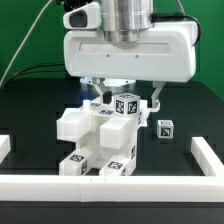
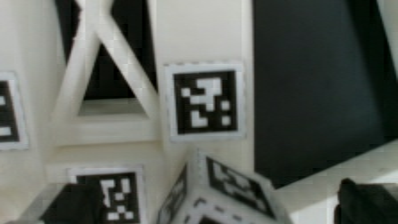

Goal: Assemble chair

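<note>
The chair parts stand in a cluster (image 1: 95, 140) at the table's middle: chunky white blocks with black-and-white tags, one tagged block (image 1: 127, 104) on top. My gripper (image 1: 128, 100) hangs right over that top block, a finger on each side of it with a gap, so it looks open. In the wrist view a slotted white frame (image 2: 107, 90) with a tag (image 2: 201, 100) fills the picture, and a tagged cube corner (image 2: 240, 190) lies by the gripper (image 2: 199, 208). A dark fingertip (image 2: 368, 200) stands apart from the cube. One small tagged cube (image 1: 165, 128) lies alone to the exterior view's right.
White border bars run along the front (image 1: 110, 182), at the exterior view's right (image 1: 205, 155) and at its left (image 1: 5, 148). The table top is black. The arm's wide white body (image 1: 125, 50) hangs over the cluster and hides what lies behind it.
</note>
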Robot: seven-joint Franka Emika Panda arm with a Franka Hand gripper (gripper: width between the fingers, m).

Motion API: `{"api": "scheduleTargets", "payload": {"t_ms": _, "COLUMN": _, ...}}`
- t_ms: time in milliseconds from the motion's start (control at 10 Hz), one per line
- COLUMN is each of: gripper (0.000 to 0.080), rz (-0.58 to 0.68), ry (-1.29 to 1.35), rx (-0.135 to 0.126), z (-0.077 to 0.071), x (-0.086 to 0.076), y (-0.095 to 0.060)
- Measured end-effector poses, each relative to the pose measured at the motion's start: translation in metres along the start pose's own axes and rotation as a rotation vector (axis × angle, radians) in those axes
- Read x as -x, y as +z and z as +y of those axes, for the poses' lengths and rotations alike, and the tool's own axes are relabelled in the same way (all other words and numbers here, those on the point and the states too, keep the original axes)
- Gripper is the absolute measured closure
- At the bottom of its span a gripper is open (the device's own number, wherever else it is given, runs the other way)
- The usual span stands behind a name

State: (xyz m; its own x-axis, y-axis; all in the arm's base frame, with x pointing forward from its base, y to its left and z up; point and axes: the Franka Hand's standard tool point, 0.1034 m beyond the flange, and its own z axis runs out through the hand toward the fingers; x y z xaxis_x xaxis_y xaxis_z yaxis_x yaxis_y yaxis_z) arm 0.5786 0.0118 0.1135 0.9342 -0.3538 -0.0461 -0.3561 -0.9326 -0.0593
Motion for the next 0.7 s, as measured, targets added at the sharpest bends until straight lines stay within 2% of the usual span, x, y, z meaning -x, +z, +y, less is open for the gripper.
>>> {"api": "scheduleTargets", "payload": {"t_ms": 200, "gripper": 0.0151, "rz": -0.001, "ry": -0.144, "rx": 0.003, "z": 0.0017, "x": -0.0006, "y": 0.0013}}
{"api": "scheduleTargets", "payload": {"t_ms": 300, "gripper": 0.0151, "rz": 0.002, "ry": -0.259, "rx": 0.015, "z": 0.0017, "x": -0.001, "y": 0.0012}}
{"api": "scheduleTargets", "payload": {"t_ms": 400, "gripper": 0.0151, "rz": 0.012, "ry": -0.404, "rx": 0.038, "z": 0.0, "x": -0.0022, "y": 0.0013}}
{"api": "scheduleTargets", "payload": {"t_ms": 600, "gripper": 0.0151, "rz": 0.032, "ry": -0.712, "rx": 0.046, "z": 0.0057, "x": -0.0075, "y": 0.0011}}
{"api": "scheduleTargets", "payload": {"t_ms": 700, "gripper": 0.0151, "rz": 0.033, "ry": -0.739, "rx": 0.047, "z": 0.0089, "x": -0.0093, "y": 0.0004}}
